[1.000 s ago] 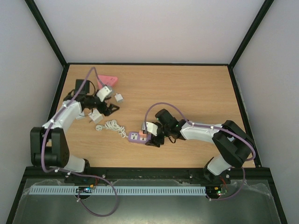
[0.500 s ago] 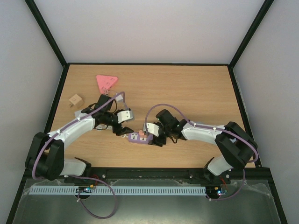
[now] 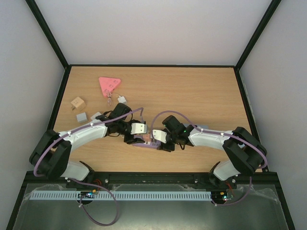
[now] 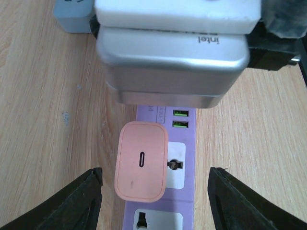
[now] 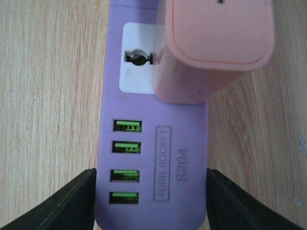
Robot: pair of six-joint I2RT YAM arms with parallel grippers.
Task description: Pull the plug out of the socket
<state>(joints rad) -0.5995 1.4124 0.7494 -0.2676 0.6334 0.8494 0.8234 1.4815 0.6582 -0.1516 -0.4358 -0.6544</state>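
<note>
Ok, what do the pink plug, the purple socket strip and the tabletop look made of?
The pink plug looks like matte plastic: smooth, rounded moulded edges. The socket strip: plastic too, uniform colour, slight sheen. The tabletop: wood grain, possibly laminate.

Robotics lab cell, white walls (image 3: 153,28), black frame (image 3: 48,34), wood-grain surface (image 3: 206,91), left arm (image 3: 81,135) and right arm (image 3: 211,138) bolted at its edge.

**Table** (image 3: 201,91): wood-grain top, black rim. On it:
- pink triangle (image 3: 109,85), nr back-left corner
- small white adapter (image 3: 122,99) w/ thin cord, just in front of triangle
- beige adapter cube (image 3: 78,103), nr left edge
- grey block (image 3: 82,117), just in front of cube
- 2nd pale block (image 3: 96,115) beside it, partly hidden
- purple power strip (image 5: 151,158), flat, mid-table, twd front edge
</note>
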